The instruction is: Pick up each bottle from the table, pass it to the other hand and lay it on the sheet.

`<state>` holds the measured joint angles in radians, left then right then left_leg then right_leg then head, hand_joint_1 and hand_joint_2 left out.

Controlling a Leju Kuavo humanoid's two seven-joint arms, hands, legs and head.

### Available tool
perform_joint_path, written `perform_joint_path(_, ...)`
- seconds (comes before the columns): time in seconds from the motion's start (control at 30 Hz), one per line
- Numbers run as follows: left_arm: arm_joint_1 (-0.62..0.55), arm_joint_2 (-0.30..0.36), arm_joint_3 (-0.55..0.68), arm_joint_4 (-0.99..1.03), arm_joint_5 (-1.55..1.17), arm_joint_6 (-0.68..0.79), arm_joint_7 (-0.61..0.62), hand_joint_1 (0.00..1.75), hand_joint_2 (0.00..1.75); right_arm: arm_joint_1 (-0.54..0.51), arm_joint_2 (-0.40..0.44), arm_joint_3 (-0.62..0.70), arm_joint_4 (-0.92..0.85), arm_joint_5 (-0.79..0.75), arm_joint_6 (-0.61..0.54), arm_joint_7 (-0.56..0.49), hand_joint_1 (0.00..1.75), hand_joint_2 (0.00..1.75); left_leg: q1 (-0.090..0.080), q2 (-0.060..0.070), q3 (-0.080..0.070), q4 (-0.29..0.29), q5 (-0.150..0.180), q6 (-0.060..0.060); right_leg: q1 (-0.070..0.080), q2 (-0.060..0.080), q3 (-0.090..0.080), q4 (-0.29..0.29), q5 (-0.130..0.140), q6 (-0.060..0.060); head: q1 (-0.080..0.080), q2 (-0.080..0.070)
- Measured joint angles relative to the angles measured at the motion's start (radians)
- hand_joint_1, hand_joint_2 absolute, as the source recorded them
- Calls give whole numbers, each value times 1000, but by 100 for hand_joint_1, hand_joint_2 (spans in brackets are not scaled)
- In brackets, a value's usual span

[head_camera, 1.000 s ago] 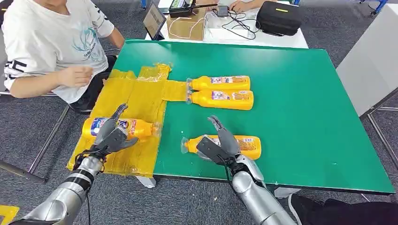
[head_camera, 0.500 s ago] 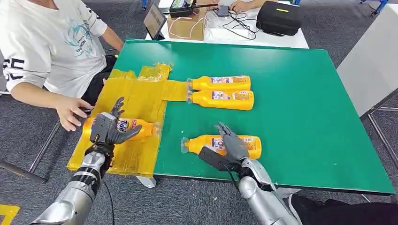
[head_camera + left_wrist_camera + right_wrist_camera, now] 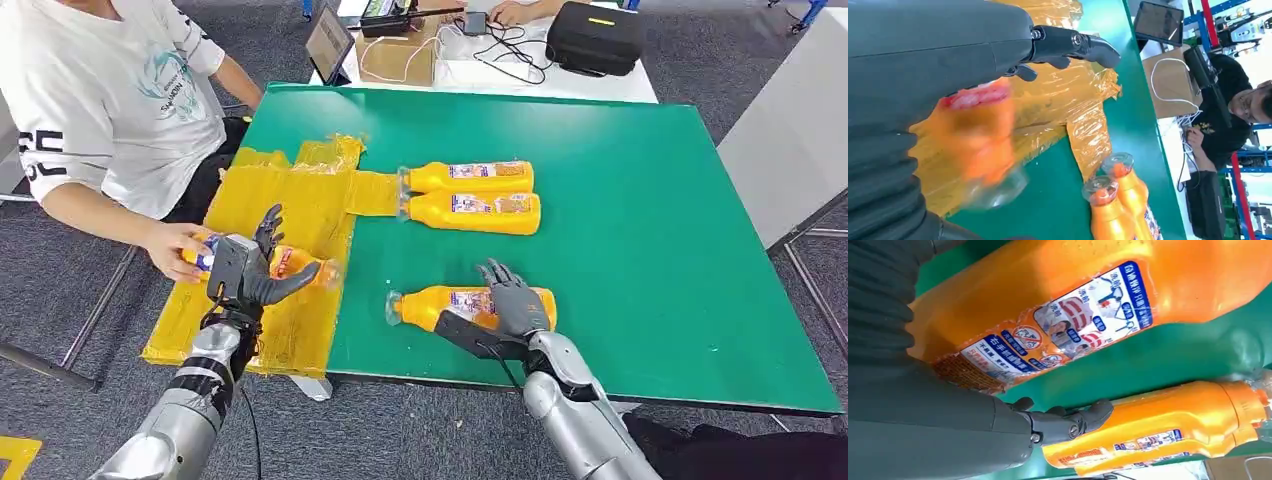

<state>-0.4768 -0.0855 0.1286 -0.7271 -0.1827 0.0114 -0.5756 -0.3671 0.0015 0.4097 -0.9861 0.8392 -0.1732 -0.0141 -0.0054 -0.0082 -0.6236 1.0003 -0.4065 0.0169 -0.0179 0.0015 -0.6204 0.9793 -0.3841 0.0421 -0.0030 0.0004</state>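
While four orange bottles lie flat, one on yellow sheet, three on green table, left hand spread empty, right hand resting on nearest bottle, grasp unclear.

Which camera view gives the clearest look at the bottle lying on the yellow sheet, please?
The head view: bottle on the sheet, the left hand over it, a person's hand at its base. The left wrist view blurs it.

From high on the robot the head camera looks forward and down over the green surface, while both wrist cameras sit close behind their hands, sharing the paired bottles beyond.
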Motion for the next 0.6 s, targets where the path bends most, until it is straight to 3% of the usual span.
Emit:
perform_joint_path(0.13, 2, -2, 0, -5, 1, -5, 0, 0, 175, -2, -3, 0, 1, 3, 11, 5, 0, 175, 0, 0, 0, 0, 0, 0, 0, 0, 0, 0, 0, 0, 0, 0)
perform_joint_path(0.3, 7, -9, -11, -32, 13, -28, 4, 0, 175, -66, -21, 19, 67, 49, 138, 41, 2, 175, 0, 0, 1, 0, 0, 0, 0, 0, 1, 0, 0, 0, 0, 0)
perform_joint_path(0.33, 7, -10, -18, -39, 14, -34, 6, 0, 175, -84, -24, 27, 89, 57, 152, 41, 134, 175, 0, 0, 1, 0, 0, 0, 0, 0, 1, 0, 1, 1, 0, 0)
perform_joint_path(0.37, 8, -12, -24, -47, 15, -37, 10, 0, 175, -102, -27, 37, 117, 63, 158, 41, 164, 175, 0, 0, 2, 0, 0, 0, 0, 0, 2, -1, 1, 1, 0, 0)
perform_joint_path(0.6, 13, -14, -60, -74, 16, -48, 15, 0, 175, -178, -38, 79, 229, 47, 211, 8, 175, 175, 0, -1, 7, 0, 0, 1, 0, 0, 8, -1, 0, 1, 0, 0)
